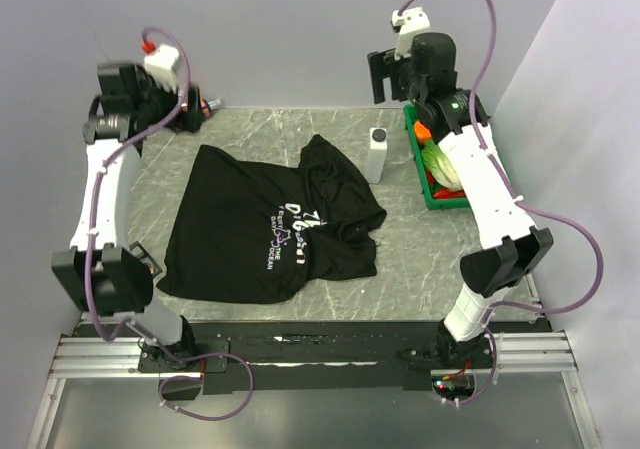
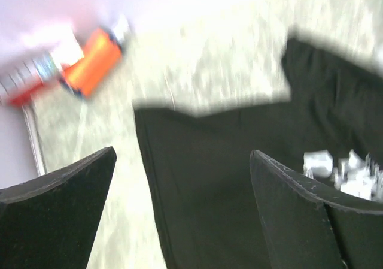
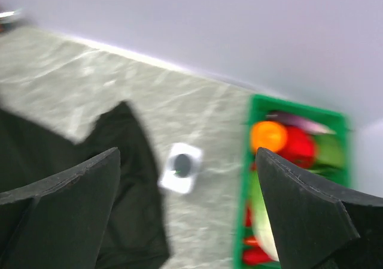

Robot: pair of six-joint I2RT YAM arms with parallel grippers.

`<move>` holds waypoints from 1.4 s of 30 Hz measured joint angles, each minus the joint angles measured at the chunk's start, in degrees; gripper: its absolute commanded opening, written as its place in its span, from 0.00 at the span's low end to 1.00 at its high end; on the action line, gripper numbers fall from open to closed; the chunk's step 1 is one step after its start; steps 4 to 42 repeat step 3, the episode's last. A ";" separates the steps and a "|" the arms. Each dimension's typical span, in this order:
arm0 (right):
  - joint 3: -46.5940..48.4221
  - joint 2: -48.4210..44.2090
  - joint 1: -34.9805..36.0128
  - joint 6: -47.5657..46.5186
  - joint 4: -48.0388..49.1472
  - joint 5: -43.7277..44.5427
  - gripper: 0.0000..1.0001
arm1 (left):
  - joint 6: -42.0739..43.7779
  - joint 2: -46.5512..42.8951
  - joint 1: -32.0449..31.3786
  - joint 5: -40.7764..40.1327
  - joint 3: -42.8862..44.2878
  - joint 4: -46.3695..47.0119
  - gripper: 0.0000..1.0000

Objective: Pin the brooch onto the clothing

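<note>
The black T-shirt [image 1: 275, 224] lies crumpled on the marble table, its white lettering [image 1: 290, 234] facing up. It also shows in the left wrist view [image 2: 227, 173] and the right wrist view [image 3: 128, 179]. A white bottle with a small dark round cap stands right of the shirt, and shows blurred in the right wrist view [image 3: 182, 164]. My left gripper [image 1: 112, 87] hangs high at the back left, open and empty [image 2: 182, 152]. My right gripper [image 1: 385, 74] hangs high at the back right, open and empty [image 3: 187, 152].
A green tray [image 1: 418, 164] of toy vegetables stands at the right edge, also in the right wrist view [image 3: 245, 161]. An orange and red object [image 1: 200, 104] lies at the back left by the wall, blurred in the left wrist view [image 2: 93, 62]. Walls close the back and sides.
</note>
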 measured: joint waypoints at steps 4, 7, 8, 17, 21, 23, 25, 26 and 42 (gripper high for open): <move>-1.03 -1.49 -0.02 -3.06 2.58 6.93 1.00 | -3.85 5.05 0.00 0.74 9.42 2.62 0.99; -1.03 -1.49 -0.02 -3.06 2.58 6.93 1.00 | -3.85 5.05 0.00 0.74 9.42 2.62 0.99; -1.03 -1.49 -0.02 -3.06 2.58 6.93 1.00 | -3.85 5.05 0.00 0.74 9.42 2.62 0.99; -1.03 -1.49 -0.02 -3.06 2.58 6.93 1.00 | -3.85 5.05 0.00 0.74 9.42 2.62 0.99; -1.03 -1.49 -0.02 -3.06 2.58 6.93 1.00 | -3.85 5.05 0.00 0.74 9.42 2.62 0.99; -1.03 -1.49 -0.02 -3.06 2.58 6.93 1.00 | -3.85 5.05 0.00 0.74 9.42 2.62 0.99; -1.03 -1.49 -0.02 -3.06 2.58 6.93 1.00 | -3.85 5.05 0.00 0.74 9.42 2.62 0.99; -1.03 -1.49 -0.02 -3.06 2.58 6.93 1.00 | -3.85 5.05 0.00 0.74 9.42 2.62 0.99; -1.03 -1.49 -0.02 -3.06 2.58 6.93 1.00 | -3.85 5.05 0.00 0.74 9.42 2.62 0.99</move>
